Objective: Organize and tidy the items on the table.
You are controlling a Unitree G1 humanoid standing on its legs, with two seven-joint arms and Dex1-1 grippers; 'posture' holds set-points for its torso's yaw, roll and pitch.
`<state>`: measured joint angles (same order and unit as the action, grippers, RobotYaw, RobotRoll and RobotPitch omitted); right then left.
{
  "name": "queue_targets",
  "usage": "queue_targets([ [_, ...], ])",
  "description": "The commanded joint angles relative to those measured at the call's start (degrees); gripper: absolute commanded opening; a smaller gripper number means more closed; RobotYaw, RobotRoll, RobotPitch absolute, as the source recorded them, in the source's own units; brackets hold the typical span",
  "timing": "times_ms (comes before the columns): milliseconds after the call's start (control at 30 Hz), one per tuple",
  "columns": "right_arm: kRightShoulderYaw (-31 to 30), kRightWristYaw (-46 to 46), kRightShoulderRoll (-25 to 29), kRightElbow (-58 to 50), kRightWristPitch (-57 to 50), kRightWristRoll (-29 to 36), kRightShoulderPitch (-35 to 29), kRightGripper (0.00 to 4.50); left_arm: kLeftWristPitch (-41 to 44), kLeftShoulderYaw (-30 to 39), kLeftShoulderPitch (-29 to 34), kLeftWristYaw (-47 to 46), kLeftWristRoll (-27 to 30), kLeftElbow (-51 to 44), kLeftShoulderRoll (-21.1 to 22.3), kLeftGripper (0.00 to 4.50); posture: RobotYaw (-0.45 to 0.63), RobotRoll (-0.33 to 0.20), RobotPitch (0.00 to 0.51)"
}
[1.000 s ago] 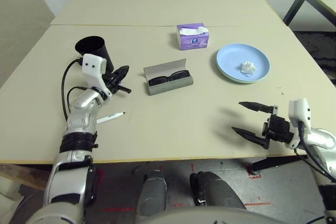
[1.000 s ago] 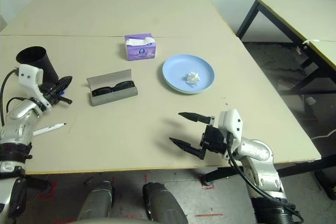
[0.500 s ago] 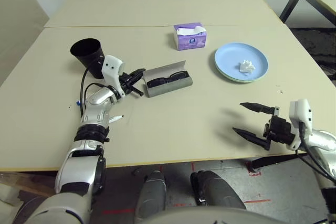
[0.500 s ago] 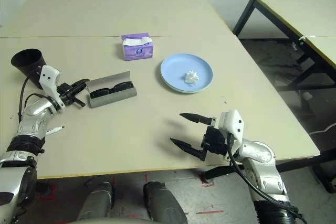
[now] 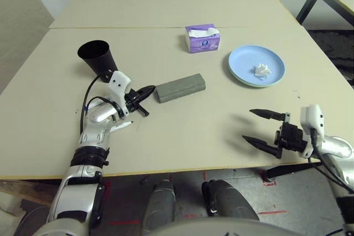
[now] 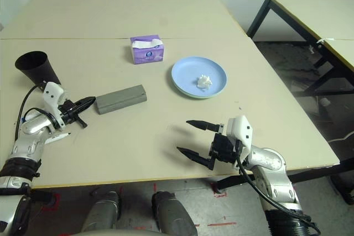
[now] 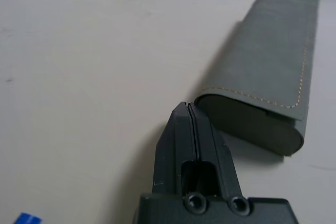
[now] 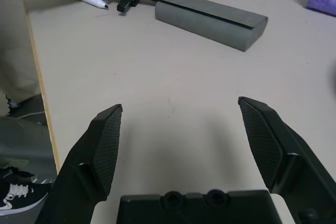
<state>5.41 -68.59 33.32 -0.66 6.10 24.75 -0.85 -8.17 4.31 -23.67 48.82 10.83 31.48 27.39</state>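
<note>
The grey glasses case lies closed on the table, left of centre. My left gripper is shut and empty, its tip right at the case's left end. A white marker lies under that forearm, and the black cup stands behind it. At the right, a blue plate carries a crumpled white tissue. The purple tissue box sits at the back centre. My right gripper hovers open near the front right edge with nothing between its fingers.
A seam line crosses the table behind the tissue box. A separate table with dark metal legs stands off to the right. Bare tabletop lies between the case and my right gripper.
The glasses case, open with sunglasses showing before, is now closed. My left gripper swung from beside the cup over to the case's left end. The right arm has barely moved.
</note>
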Motion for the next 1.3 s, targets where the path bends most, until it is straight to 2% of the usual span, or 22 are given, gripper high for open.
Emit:
queue_targets([
  [33,-0.7,-0.2,0.2,0.6,0.1,0.0,-0.1,4.50,1.1,-2.4,1.8,2.0,-0.8,-2.0,-0.2,0.02,-0.08,0.000,0.138],
  [333,-1.1,0.1,-0.1,0.4,0.4,-0.2,-0.5,4.50,2.8,-1.0,1.6,1.0,0.5,-3.7,0.1,0.02,-0.09,0.000,0.132],
  [500,-1.2,0.3,-0.2,0.3,0.5,-0.3,-0.5,4.50,3.4,1.6,-1.2,-0.3,1.9,-1.5,1.5,0.02,-0.09,0.000,0.129],
  [700,-1.5,0.2,-0.3,0.8,1.1,-0.6,-0.5,4.50,4.7,2.3,-3.6,0.2,3.3,-2.8,1.0,0.02,-0.09,0.000,0.126],
  [1033,-2.0,0.4,-0.1,0.6,1.2,-0.6,-0.7,4.50,8.3,0.3,1.4,8.4,9.4,-11.5,-1.7,0.02,-0.09,0.000,0.126],
  [1300,-2.0,0.3,0.0,0.8,1.2,-0.6,-0.4,4.50,9.3,-1.0,3.6,11.1,9.2,-13.4,-1.0,0.02,-0.09,0.000,0.126],
])
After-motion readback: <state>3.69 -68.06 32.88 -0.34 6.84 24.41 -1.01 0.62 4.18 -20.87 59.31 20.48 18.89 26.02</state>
